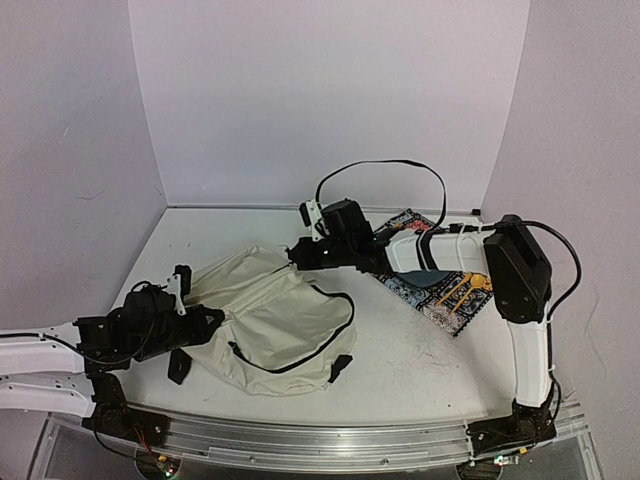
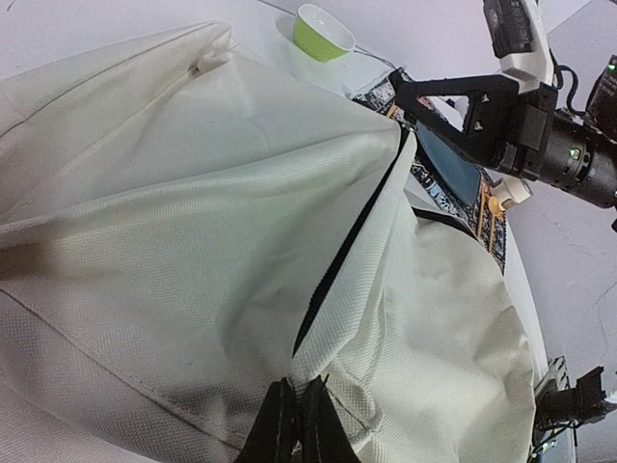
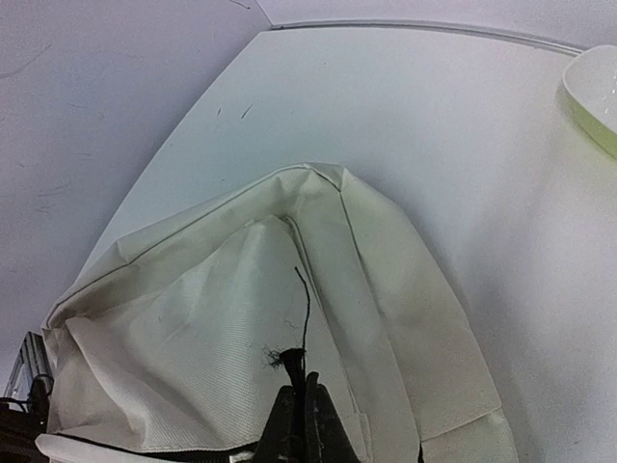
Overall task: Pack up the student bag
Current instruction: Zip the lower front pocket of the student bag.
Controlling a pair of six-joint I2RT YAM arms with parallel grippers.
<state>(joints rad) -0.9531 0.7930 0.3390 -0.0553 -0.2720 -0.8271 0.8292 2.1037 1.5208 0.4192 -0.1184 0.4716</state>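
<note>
White walls close in on three sides of a pale tabletop [image 1: 420, 350]. The student bag [image 1: 280, 320] lies slumped across its left half, running from near the front-left corner toward the middle. I hold it at both ends. My left claw [image 2: 297, 417] is pinched fully closed on the cream cloth beside the black zip line [image 2: 337, 260]. My right claw [image 3: 307, 410] is pinched closed on the frayed black tip of the zip line at the end nearer the back edge. A patterned mat [image 1: 440, 285] lies toward the right edge, just beyond the bag, and a green cup [image 2: 321, 31] stands nearer the back edge.

The bag looks light and wholly limp. Its thin woven fabric is creased and sags between my two grips, with nothing stiff inside to hold a shape. I judge its mouth will collapse unless both sides of the zip are drawn apart. A single layer of cloth may slide out of a pinch. The better holds are therefore the doubled seams, the zip edges, or the black straps [image 1: 178, 367] and buckles on the front side. It does not look fragile; the risk is slack cloth folding over the opening.
</note>
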